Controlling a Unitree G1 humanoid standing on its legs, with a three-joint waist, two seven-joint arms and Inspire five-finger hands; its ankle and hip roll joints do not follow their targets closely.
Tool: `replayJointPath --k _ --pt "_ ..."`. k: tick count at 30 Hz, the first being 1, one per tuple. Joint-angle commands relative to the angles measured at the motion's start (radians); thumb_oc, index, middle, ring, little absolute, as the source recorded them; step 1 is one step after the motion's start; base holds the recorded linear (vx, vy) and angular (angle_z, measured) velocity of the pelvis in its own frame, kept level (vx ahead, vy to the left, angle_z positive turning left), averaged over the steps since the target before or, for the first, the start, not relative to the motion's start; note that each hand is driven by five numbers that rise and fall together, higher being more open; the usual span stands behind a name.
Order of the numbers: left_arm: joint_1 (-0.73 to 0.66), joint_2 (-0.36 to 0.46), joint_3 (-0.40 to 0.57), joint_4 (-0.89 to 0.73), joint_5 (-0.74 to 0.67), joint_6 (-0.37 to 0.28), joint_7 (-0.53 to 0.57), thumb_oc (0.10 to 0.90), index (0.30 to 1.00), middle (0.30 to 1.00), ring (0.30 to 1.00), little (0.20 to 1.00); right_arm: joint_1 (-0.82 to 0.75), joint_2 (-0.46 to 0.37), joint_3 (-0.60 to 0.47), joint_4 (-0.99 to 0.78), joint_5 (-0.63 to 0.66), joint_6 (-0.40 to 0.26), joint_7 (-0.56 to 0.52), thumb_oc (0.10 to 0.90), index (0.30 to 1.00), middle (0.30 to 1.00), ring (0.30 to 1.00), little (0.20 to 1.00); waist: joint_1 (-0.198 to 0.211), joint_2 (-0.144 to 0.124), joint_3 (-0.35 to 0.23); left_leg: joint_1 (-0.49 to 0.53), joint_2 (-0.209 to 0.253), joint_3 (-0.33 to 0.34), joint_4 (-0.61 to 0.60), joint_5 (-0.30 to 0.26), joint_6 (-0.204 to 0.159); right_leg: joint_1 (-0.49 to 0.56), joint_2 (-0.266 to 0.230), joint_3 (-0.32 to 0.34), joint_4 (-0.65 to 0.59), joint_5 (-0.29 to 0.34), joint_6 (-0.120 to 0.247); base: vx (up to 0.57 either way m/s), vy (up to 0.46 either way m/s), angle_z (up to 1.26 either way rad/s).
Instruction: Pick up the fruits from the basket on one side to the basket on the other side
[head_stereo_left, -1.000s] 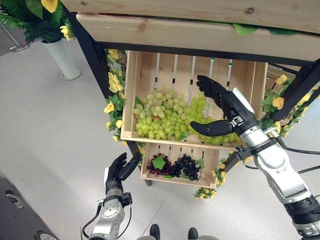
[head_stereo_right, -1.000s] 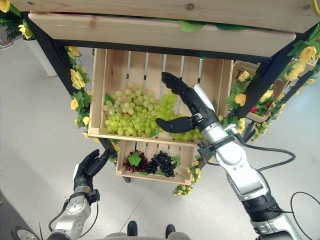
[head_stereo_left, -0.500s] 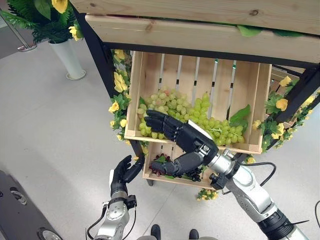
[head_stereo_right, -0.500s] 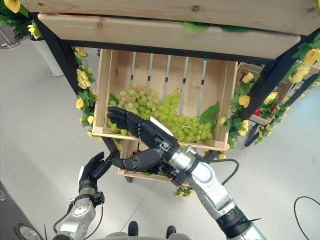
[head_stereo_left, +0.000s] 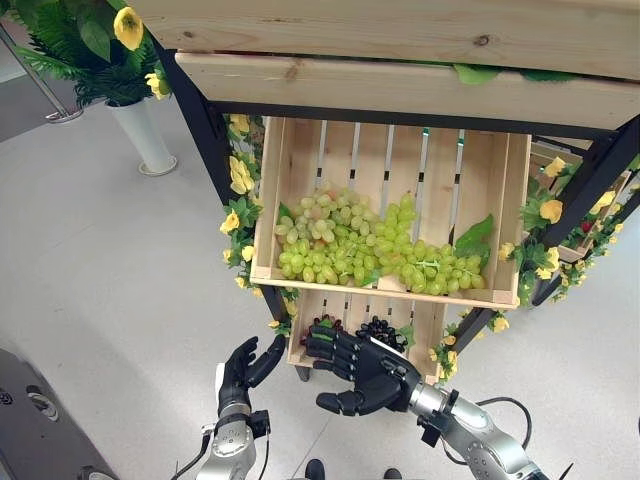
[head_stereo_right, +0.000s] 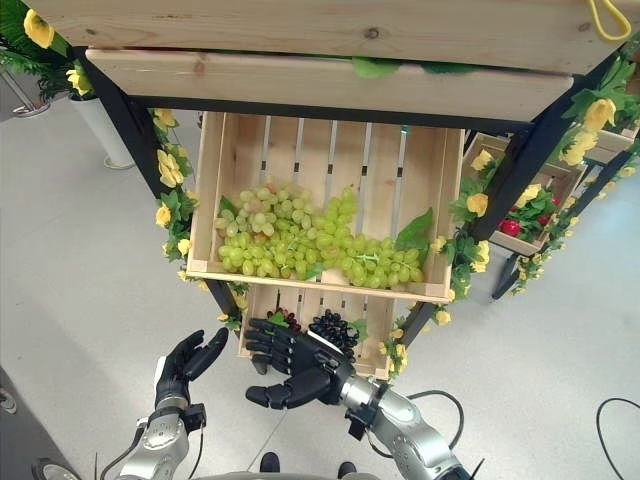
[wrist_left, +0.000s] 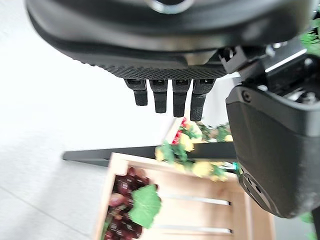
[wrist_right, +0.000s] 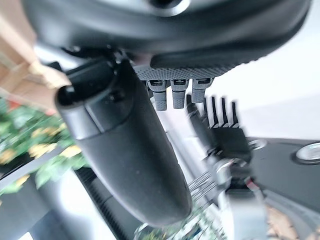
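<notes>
Simply pale green grapes, heaped.

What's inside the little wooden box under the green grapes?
The lower crate holds dark purple grapes with a green leaf on them. The right hand, open, hangs in front and covers part of the bunch, so how many are inside is hidden.

Black-framed stand on grey floor carries an upper wooden crate heaped with green grapes and a lower crate of dark grapes, yellow flowers along its posts.
</notes>
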Motion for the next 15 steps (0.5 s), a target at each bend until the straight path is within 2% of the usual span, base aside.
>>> replayJointPath --k 1,5,8,12,15 --pt "-0.119 0.006 0.022 0.064 0.053 -0.058 0.011 0.8 0.9 0.9 0.9 0.9 -0.058 0.056 0.013 -0.011 -0.05 -0.062 0.016 0.8 0.9 0.9 0.9 0.9 0.007 -0.024 -0.004 0.077 -0.02 0.018 0.009 -0.189 -0.003 0.013 -0.033 -0.058 0.006 -0.041 0.011 0.0 0.0 0.0" --pt "-0.12 -0.007 0.031 0.137 0.074 -0.029 0.007 0.8 0.9 0.9 0.9 0.9 -0.051 0.064 -0.015 0.14 -0.154 -0.078 -0.035 0.8 0.9 0.9 0.9 0.9 0.001 -0.027 -0.005 0.078 -0.019 0.017 0.009 -0.189 -0.005 0.015 -0.031 -0.059 0.006 -0.043 0.008 0.0 -0.017 0.01" --pt "-0.113 -0.012 0.034 0.221 0.13 0.007 -0.02 0.8 0.9 0.9 0.9 0.9 -0.042 0.084 -0.06 0.325 -0.238 -0.095 -0.082 0.8 0.9 0.9 0.9 0.9 0.001 -0.03 -0.011 0.082 -0.02 0.01 0.009 -0.189 -0.004 0.021 -0.026 -0.061 0.006 -0.048 0.003 0.02 -0.063 0.03" --pt "-0.111 -0.019 0.028 0.29 0.195 0.072 -0.042 0.8 0.9 0.9 0.9 0.9 -0.045 0.112 -0.093 0.43 -0.259 -0.077 -0.111 0.8 0.9 0.9 0.9 0.9 0.0 -0.034 -0.014 0.089 -0.016 0.013 0.009 -0.188 -0.003 0.034 -0.021 -0.064 0.009 -0.052 -0.002 0.03 -0.102 0.07" --pt "-0.107 -0.03 0.014 0.409 0.178 0.101 -0.047 0.8 0.9 0.9 0.9 0.9 -0.063 0.146 -0.116 0.584 -0.339 -0.095 -0.104 0.8 0.9 0.9 0.9 0.9 -0.003 -0.032 -0.016 0.089 -0.001 0.009 0.018 -0.182 -0.003 0.024 -0.005 -0.069 0.073 -0.097 -0.02 0.03 -0.204 0.04"
